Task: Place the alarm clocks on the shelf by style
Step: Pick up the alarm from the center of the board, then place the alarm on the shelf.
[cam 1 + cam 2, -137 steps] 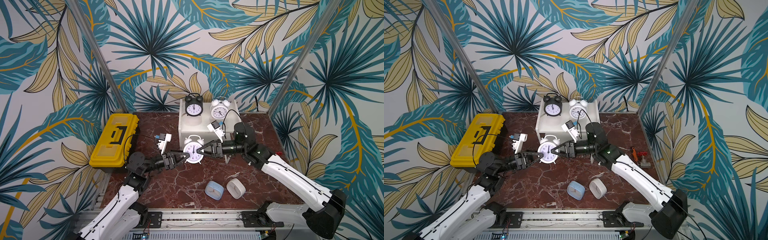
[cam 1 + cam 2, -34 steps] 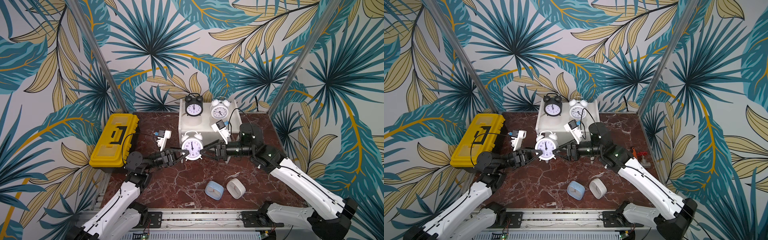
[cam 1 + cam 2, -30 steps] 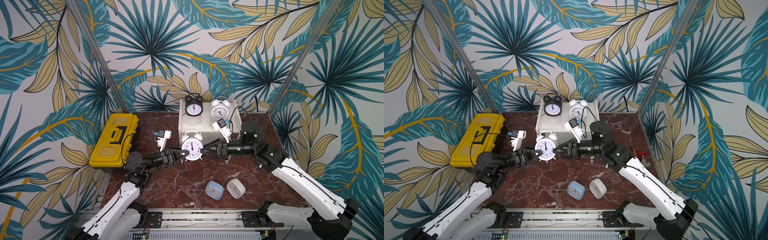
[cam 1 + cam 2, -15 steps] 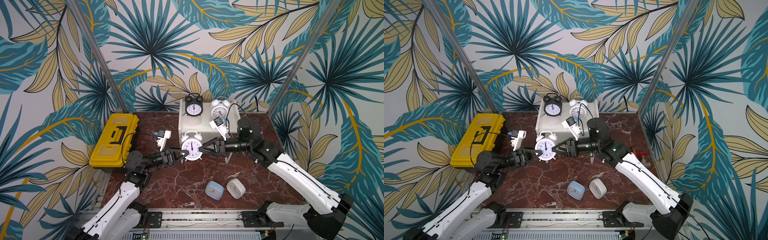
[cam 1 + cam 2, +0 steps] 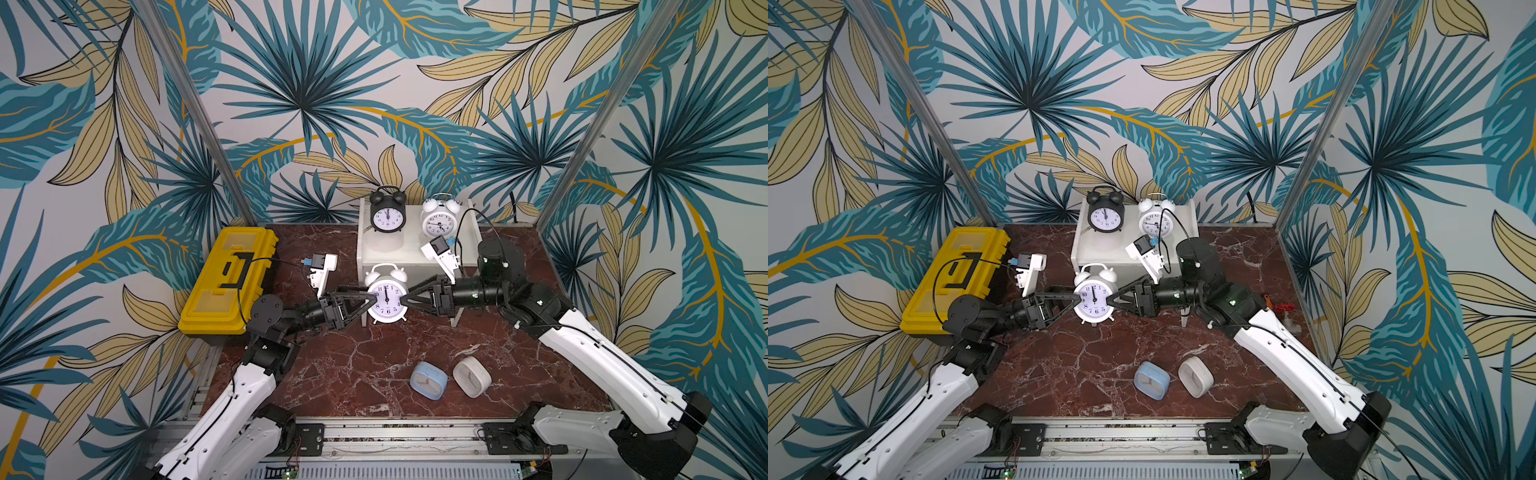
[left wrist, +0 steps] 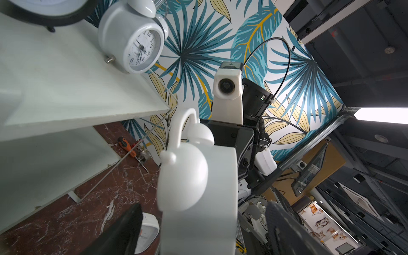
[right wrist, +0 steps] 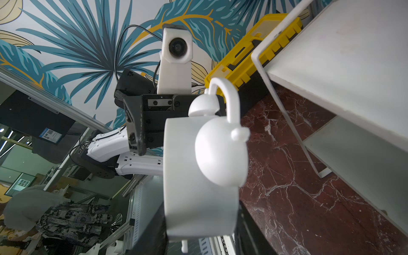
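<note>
Leaf-patterned walls [image 5: 291,104] closed in a red-brown marble tabletop [image 5: 353,365], with a yellow toolbox [image 5: 228,282] at its left edge and the white two-tier shelf [image 5: 399,250] at the back. We saw a white twin-bell clock [image 5: 386,300] upright just before the shelf's front edge, face toward the table's front, long axis vertical, bells and handle up. The right gripper [image 5: 409,300] was clamped across its face and back. The left gripper [image 5: 371,297] had its jaws apart, clear of the body. The black twin-bell clock [image 5: 387,216] and a glossy white bell clock [image 5: 438,222] stood at the back of the top board, with bare board before them. The light blue square clock [image 5: 428,380] and white square clock [image 5: 471,377] lay side by side near the front edge, well apart from both arms.
</note>
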You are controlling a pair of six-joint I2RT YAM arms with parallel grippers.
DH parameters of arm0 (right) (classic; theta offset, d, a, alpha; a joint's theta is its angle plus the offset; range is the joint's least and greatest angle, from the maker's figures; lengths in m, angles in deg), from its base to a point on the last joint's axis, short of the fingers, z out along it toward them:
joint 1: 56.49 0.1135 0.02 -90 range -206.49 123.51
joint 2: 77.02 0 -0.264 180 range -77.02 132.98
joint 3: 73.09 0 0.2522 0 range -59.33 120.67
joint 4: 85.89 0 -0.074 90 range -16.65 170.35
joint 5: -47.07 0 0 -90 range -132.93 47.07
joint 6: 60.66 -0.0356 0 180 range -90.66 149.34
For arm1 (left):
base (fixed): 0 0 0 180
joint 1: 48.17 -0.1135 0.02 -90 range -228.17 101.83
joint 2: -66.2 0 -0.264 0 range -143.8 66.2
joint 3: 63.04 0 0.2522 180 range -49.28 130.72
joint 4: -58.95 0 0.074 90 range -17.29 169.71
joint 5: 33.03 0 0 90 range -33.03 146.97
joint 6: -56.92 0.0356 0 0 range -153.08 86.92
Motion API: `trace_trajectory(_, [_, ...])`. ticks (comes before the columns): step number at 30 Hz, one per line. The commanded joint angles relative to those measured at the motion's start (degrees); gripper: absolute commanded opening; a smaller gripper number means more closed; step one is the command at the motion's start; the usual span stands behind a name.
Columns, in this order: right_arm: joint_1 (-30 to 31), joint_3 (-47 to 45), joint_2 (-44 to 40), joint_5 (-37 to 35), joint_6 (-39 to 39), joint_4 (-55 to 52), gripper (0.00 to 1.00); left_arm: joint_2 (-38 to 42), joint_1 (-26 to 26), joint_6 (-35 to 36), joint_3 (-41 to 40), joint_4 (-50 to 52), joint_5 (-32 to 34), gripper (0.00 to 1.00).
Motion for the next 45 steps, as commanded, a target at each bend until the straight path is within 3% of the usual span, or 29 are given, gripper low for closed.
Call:
trace_trajectory(1, [0.1,-1.5,-3.2,-3.4,2.0,2.6,0.20,2.1,-0.6,2.8,1.1,5.1,0.7,0.92])
trace_trajectory(6, [0.1,-2.6,-5.9,-7.9,4.4,5.1,0.20,8.8,-1.3,9.0,-0.2,18.8,6.2,0.99])
trace_trajectory(10, [0.1,-0.1,-6.8,-12.0,8.0,5.9,0.20,13.8,-1.5,14.4,0.0,33.5,20.0,1.00])
trace_trajectory(20, [-0.3,13.0,0.6,-17.9,19.4,2.5,0.19,13.2,-1.7,9.7,-3.2,26.7,19.4,1.00])
trace_trajectory(26, [-0.8,19.8,7.1,-17.3,23.8,1.5,0.19,13.1,-1.7,10.2,-3.3,30.3,21.6,0.98])
trace_trajectory(36, [-2.2,20.8,14.6,-16.1,27.4,5.4,0.19,13.0,-1.8,10.1,-3.4,29.6,21.8,0.95])
trace_trajectory(45, [-7.0,20.8,15.8,-7.9,24.7,6.8,0.20,11.9,-1.7,11.0,-3.4,28.2,21.5,0.94])
